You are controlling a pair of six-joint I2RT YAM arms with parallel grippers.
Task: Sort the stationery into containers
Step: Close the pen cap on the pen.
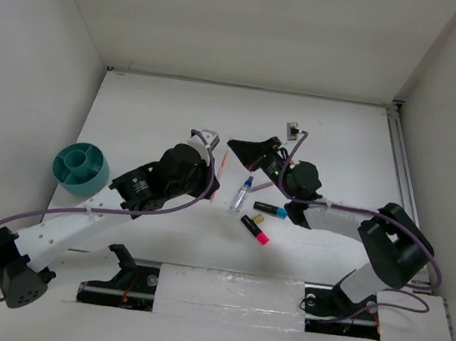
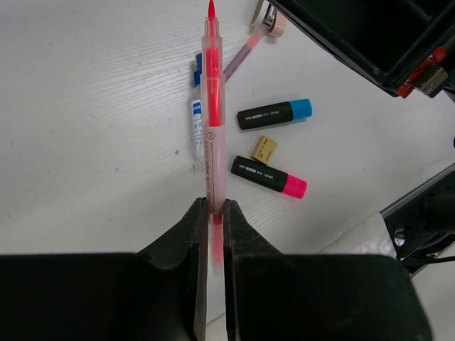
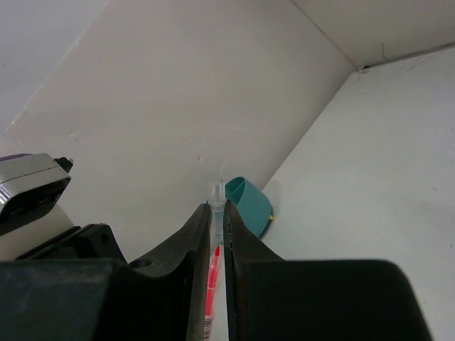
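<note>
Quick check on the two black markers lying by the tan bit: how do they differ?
The blue-ended marker has a blue end, the pink-ended marker a pink one. The blue-ended marker lies on the far side of the tan bit from the robot, the pink-ended marker on its near side. The blue-ended marker lies nearly crosswise, the pink-ended marker slants. Both have black bodies, lie flat, ungripped, coloured ends toward the robot's right.
</note>
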